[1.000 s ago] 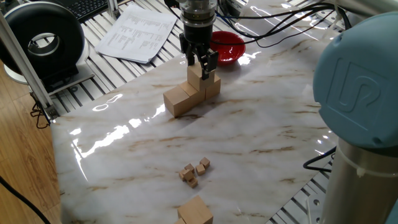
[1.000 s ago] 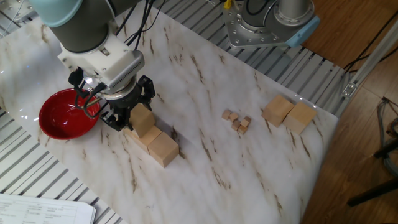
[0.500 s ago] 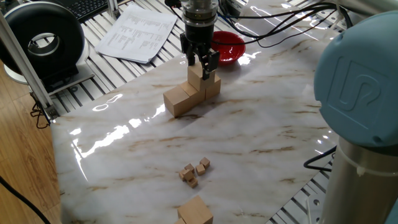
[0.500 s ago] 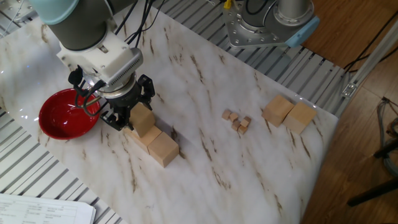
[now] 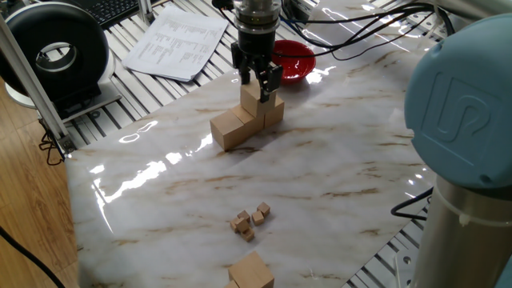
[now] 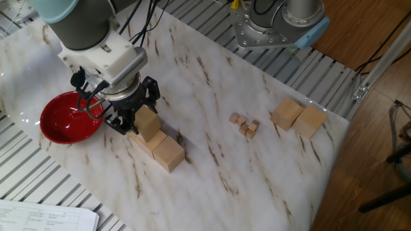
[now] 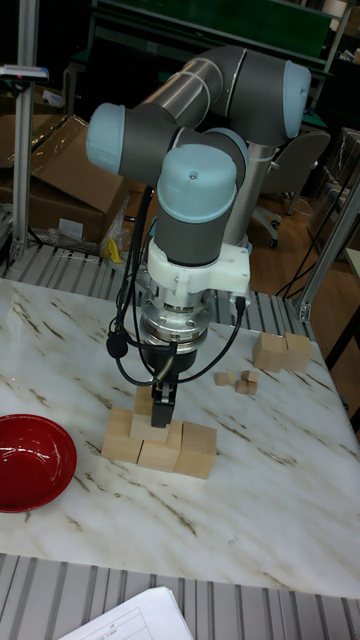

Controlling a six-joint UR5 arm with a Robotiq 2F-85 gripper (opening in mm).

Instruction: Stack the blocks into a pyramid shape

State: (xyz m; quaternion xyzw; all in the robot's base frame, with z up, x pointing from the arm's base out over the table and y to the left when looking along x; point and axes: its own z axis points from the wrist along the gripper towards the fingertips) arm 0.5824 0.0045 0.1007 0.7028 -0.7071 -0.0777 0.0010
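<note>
Three large tan blocks lie in a row on the marble table. A fourth block sits on top of that row, slightly tilted. My gripper comes straight down over it, its fingers pressed on two opposite sides, shut on it. Two more large blocks lie side by side near the far table edge; one fixed view shows only one of them.
A red bowl stands just beyond the stack. Several tiny wooden cubes lie between the stack and the loose blocks. Papers lie off the marble.
Nothing: the gripper's fingers are still shut on the top block. All other blocks lie where they were.
</note>
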